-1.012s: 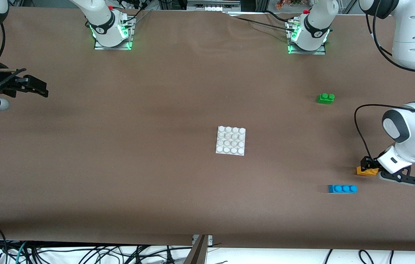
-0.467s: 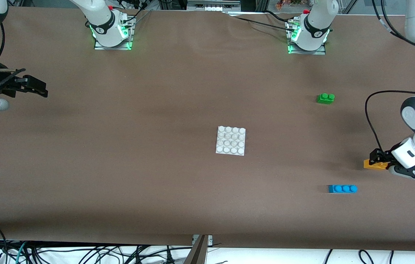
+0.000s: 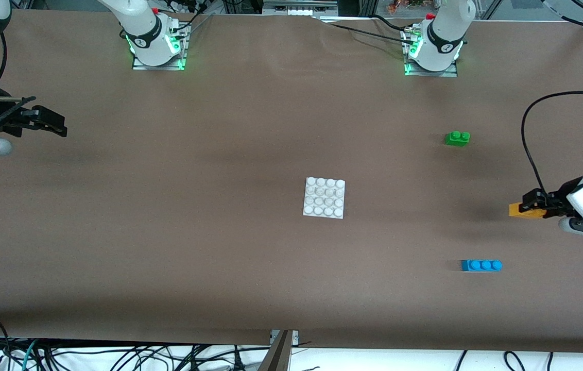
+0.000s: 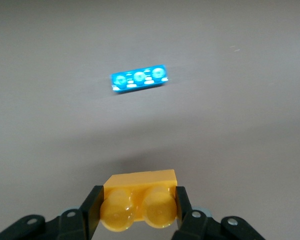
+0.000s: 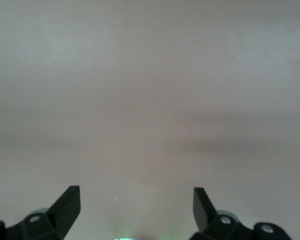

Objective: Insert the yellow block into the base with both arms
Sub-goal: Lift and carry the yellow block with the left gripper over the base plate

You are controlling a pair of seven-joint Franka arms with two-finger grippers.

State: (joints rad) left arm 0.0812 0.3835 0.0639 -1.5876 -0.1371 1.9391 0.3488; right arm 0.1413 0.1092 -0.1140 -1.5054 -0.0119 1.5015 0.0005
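Note:
My left gripper [image 3: 530, 205] is shut on the yellow block [image 3: 524, 211] and holds it in the air over the table at the left arm's end. In the left wrist view the yellow block [image 4: 140, 201] sits between the two fingers with its two studs facing the camera. The white base [image 3: 324, 198] lies flat in the middle of the table, well away from both grippers. My right gripper [image 3: 53, 125] is open and empty and waits over the right arm's end of the table; the right wrist view shows its gripper [image 5: 136, 205] over bare table.
A blue three-stud brick [image 3: 481, 265] lies nearer to the front camera than the held block; it also shows in the left wrist view [image 4: 139, 78]. A green two-stud brick [image 3: 457, 138] lies farther from the front camera. The arm bases [image 3: 155, 44] stand along the table's back edge.
My left gripper has lifted the yellow block off the table and risen with it, drifting toward the left arm's end. The right arm has not moved.

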